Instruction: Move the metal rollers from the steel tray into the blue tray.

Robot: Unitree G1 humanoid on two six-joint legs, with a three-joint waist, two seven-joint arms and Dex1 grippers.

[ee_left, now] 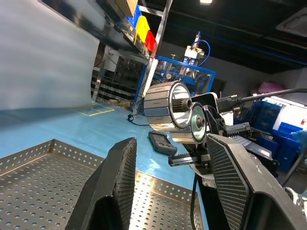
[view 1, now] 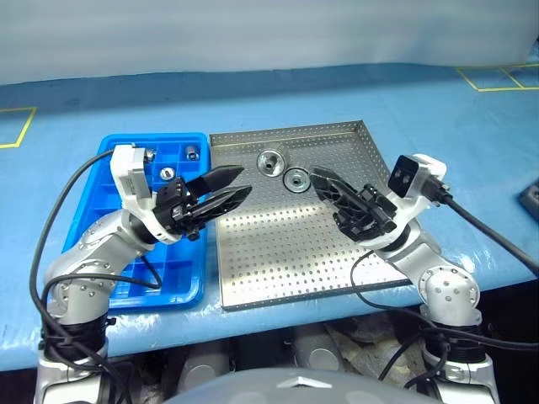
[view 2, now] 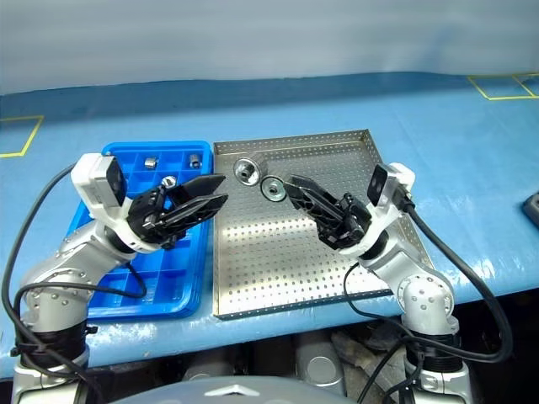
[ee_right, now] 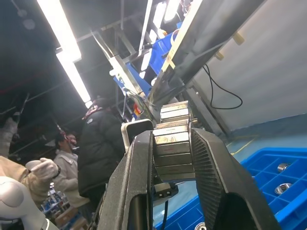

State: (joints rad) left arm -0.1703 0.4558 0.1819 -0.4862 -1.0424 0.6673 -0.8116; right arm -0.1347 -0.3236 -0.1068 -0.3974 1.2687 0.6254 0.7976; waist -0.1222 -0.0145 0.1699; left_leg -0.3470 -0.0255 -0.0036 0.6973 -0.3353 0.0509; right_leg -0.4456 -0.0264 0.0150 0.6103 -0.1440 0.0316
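Metal rollers [view 1: 271, 162], seen here as a shiny ribbed cylinder with a centre hole and a flatter ring just beside it, hang in the air above the far part of the steel tray [view 1: 278, 252]. They do not lie on it. Cylinder and ring are two separate pieces.

The right tool [view 1: 318, 176] reaches in from the right, angled upward, and appears clenched on them at its tips. In the right wrist view the ribbed metal sits between its two black fingers.

The left tool [view 1: 240, 185] faces it from the left with its fingers parted and nothing between them. Its tips are near the cylinder but apart from it.

The blue tray [view 1: 156, 137] lies against the steel tray's left side on the blue worktop [view 1: 472, 151]. Three rollers already sit in separate compartments at its far end [view 1: 192, 152].

The arrangement looks like a handover. The right arm works the steel tray, and the blue tray lies on the left arm's side, so a piece seems held up in the middle for the open left tool to take.

The risk I see is the piece dropping if the right tool lets go before the left has closed on it.
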